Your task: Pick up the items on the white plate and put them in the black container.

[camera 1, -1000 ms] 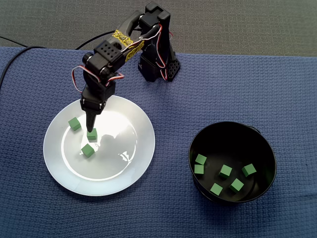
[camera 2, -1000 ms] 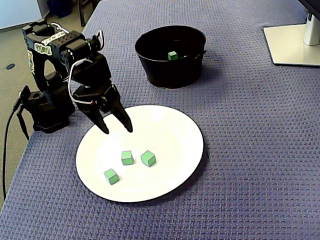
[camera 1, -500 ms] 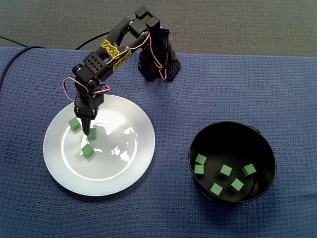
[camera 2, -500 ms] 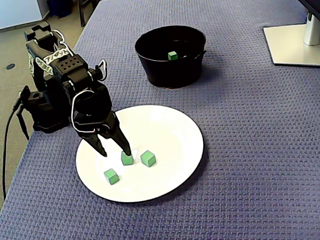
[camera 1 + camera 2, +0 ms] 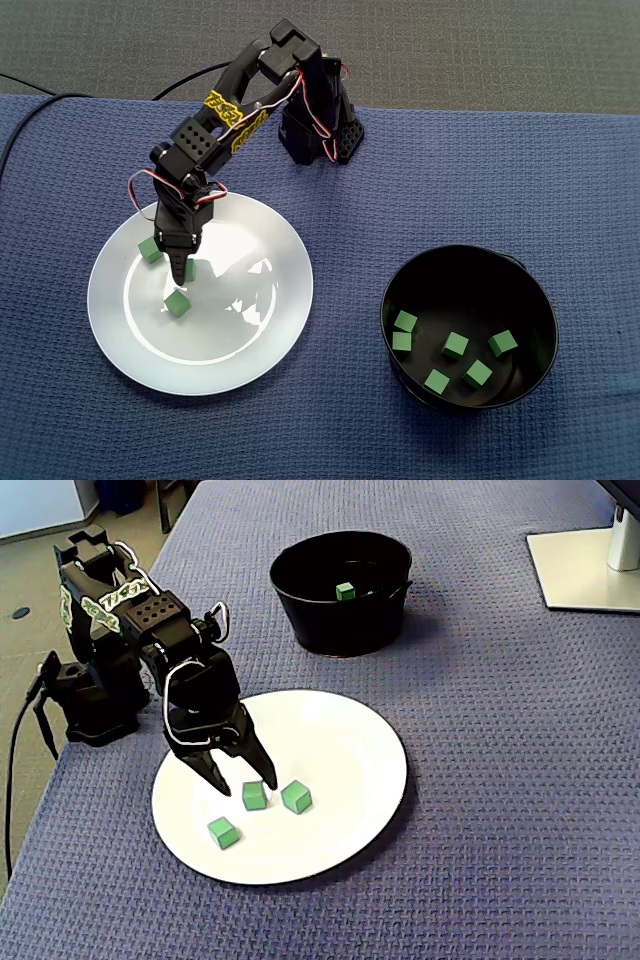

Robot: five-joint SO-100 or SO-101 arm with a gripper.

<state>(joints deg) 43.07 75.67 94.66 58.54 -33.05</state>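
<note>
Now, on the blue cloth (image 5: 420,200), the white plate (image 5: 262,335) and the black container (image 5: 520,300) lie well apart as they did a second ago, and nothing in them has shifted. What has changed is the arm (image 5: 235,100): it has leaned forward and down from a hover above the cubes, so its gripper (image 5: 245,789) is now low over the plate. The jaws are spread moderately wide and hold nothing. In a fixed view they stand on either side of the middle cube (image 5: 254,796), one finger (image 5: 208,770) to its left and the other just at its upper right edge. Whether a fingertip already touches the cube or the plate I cannot tell, because the fingers cover that spot in both fixed views. For the task this means, I judge, that the approach is nearly finished and closing the jaws is the step in hand. Six green cubes (image 5: 456,345) are already in the container, and three remain on the plate: the middle one, a second cube (image 5: 296,797) just beside it, and a third cube (image 5: 222,832) a little apart. The middle cube has no long axis, as all its sides are equal. It sits flat with one flat side face turned toward the camera of that view, so it seems roughly square with the line of the jaws.
</note>
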